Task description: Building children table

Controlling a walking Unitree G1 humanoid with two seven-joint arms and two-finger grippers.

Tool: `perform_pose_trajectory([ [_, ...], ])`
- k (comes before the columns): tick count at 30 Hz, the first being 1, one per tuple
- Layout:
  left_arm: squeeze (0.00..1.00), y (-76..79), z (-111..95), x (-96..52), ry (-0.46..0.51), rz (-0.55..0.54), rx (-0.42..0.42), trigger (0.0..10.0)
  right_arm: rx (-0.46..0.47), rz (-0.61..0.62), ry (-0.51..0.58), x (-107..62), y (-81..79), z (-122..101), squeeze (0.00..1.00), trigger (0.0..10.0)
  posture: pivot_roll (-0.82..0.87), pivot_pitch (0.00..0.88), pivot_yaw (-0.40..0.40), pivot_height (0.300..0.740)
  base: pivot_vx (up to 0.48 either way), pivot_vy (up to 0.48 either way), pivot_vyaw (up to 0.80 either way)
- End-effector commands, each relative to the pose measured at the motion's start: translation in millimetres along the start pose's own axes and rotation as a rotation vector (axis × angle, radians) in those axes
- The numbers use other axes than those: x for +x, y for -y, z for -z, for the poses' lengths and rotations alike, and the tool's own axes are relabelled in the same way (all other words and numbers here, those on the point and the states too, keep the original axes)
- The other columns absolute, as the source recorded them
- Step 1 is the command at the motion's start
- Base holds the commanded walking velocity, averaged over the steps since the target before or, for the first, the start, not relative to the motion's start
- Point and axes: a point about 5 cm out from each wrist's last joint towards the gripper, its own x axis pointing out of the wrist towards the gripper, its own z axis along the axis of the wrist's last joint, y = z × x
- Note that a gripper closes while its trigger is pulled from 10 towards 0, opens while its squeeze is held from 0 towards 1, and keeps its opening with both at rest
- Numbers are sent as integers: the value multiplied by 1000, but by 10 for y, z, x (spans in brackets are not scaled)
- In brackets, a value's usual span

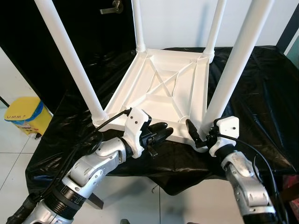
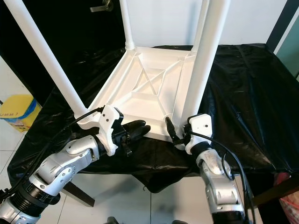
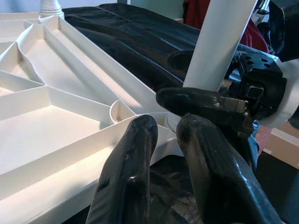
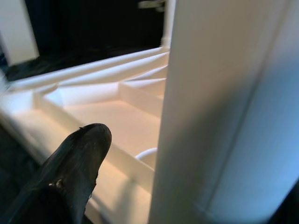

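White table upside down on black sheet; near-right leg upright. Right gripper spread about leg base; left gripper, fingers together, just beside at rim.

Both arms are brushed silver metal built of rounded segments, the left one with a black ribbed ring low on its forearm, and black cables loop loosely along each of them. A white angular housing caps each wrist, and from it run two long, glossy black, rounded fingers: the left hand and the right hand. Beside the right hand's white housing, black metal brackets with small screws show in the left wrist view.
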Motion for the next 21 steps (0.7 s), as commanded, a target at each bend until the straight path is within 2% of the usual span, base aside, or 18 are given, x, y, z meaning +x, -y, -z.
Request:
perform_pose_trajectory([
  [1,0,104,-28,-20,-3,233,12,10000,8,-51,-8,16,-4,26,0,10000,-118,33,34,740,0,0,0],
  [3,0,104,-28,-20,-3,233,12,10000,8,-51,-8,16,-4,26,0,10000,-118,33,34,740,0,0,0],
  [7,0,82,-50,-18,2,226,19,10000,18,-183,-61,50,74,100,0,10000,-108,27,32,740,0,0,0],
  [11,0,78,-54,-17,3,224,21,10000,21,-213,-80,67,96,136,0,10000,-105,23,33,740,0,0,0],
  [12,0,74,-63,-22,5,223,21,10000,29,-239,-95,97,105,165,0,8745,-104,21,36,740,0,0,0],
  [13,0,74,-63,-22,5,223,21,10000,29,-239,-95,97,105,165,0,8745,-104,21,36,740,0,0,0],
  [14,0,73,-67,-23,4,226,23,10000,33,-260,-111,130,108,196,0,0,-102,22,36,740,0,0,0],
  [21,0,72,-74,-7,0,235,32,10000,32,-326,-139,176,100,255,0,0,-94,22,18,740,0,0,0],
])
